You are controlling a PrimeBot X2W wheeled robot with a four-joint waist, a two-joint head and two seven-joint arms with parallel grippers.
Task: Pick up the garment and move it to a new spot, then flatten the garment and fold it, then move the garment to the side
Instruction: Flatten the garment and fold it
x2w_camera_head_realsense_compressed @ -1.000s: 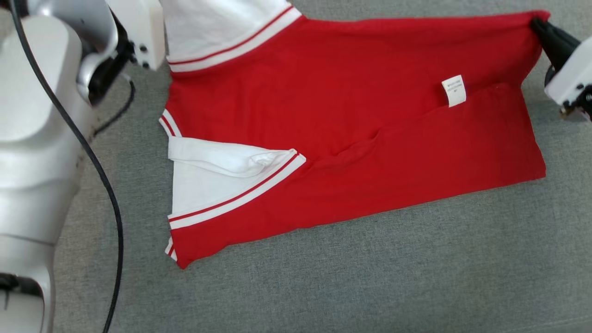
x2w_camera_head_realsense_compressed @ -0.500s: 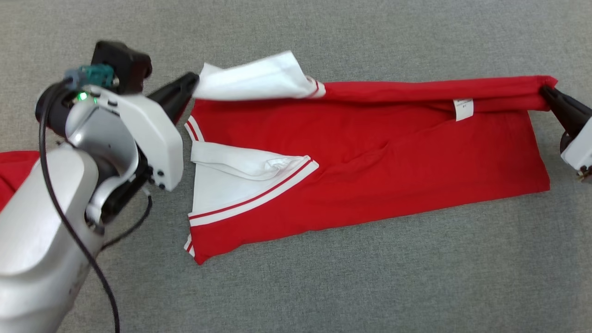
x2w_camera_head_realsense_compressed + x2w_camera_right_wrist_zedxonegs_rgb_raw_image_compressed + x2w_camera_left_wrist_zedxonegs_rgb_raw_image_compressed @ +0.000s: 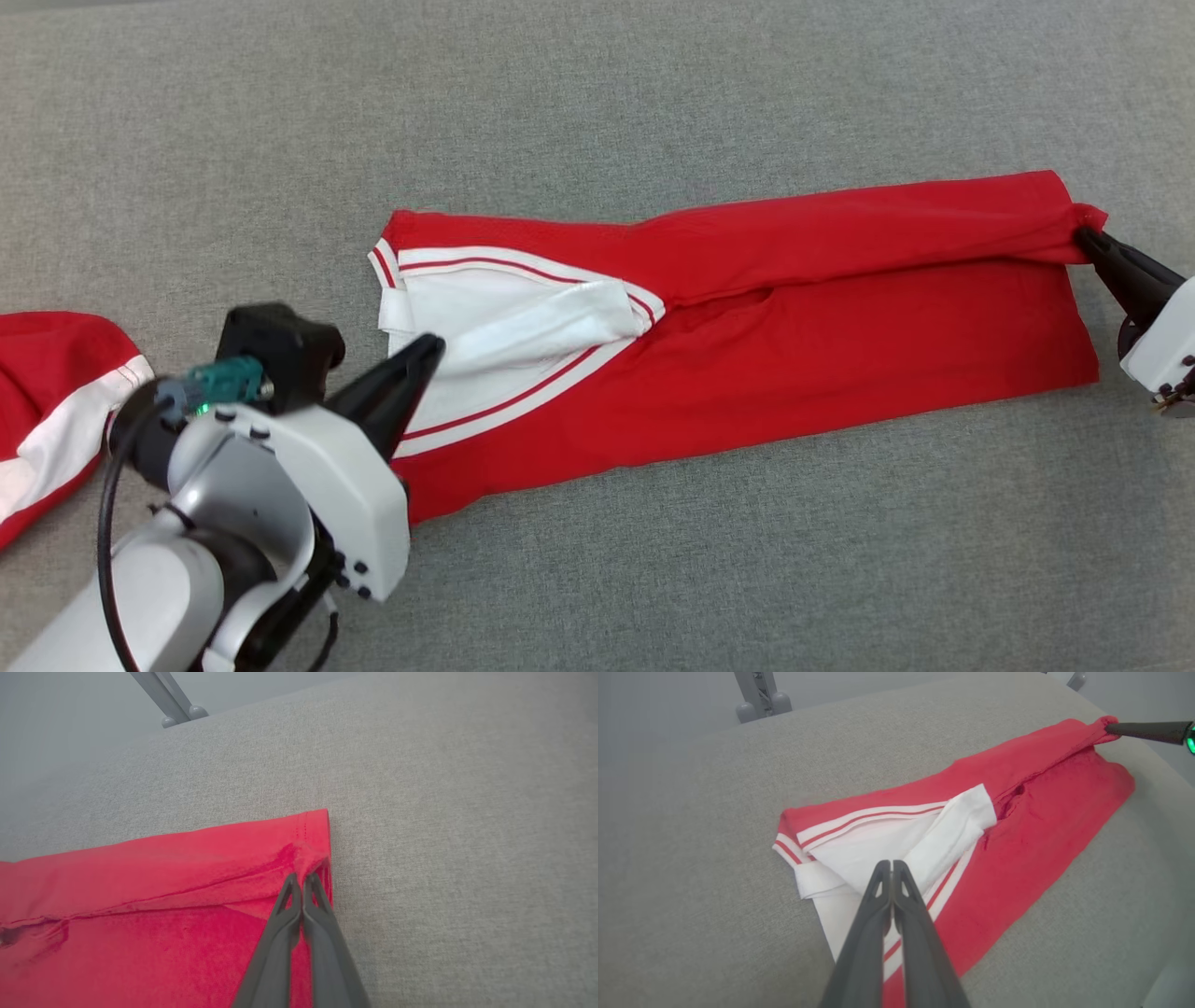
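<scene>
The red garment (image 3: 794, 355) lies folded lengthwise into a long band on the grey cloth surface. Its white sleeve (image 3: 532, 327) with red stripes lies on top at the left end. My left gripper (image 3: 431, 343) is shut at the sleeve's left tip. In the left wrist view the sleeve (image 3: 952, 830) runs straight up to the closed left gripper (image 3: 892, 864). My right gripper (image 3: 1083, 233) is shut on the bunched far right corner of the garment. The right wrist view shows that gripper (image 3: 302, 877) pinching the red hem (image 3: 313, 858).
A second red piece with a white stripe (image 3: 47, 411) lies at the left edge. Bare grey surface (image 3: 747, 560) stretches in front of and behind the garment. Grey metal stand legs (image 3: 759, 695) rise beyond the surface's far edge.
Both grippers have brought the garment's lifted far edge over and down onto its body. The white sleeve now lies on top and the label is covered. The head view has also shifted.
</scene>
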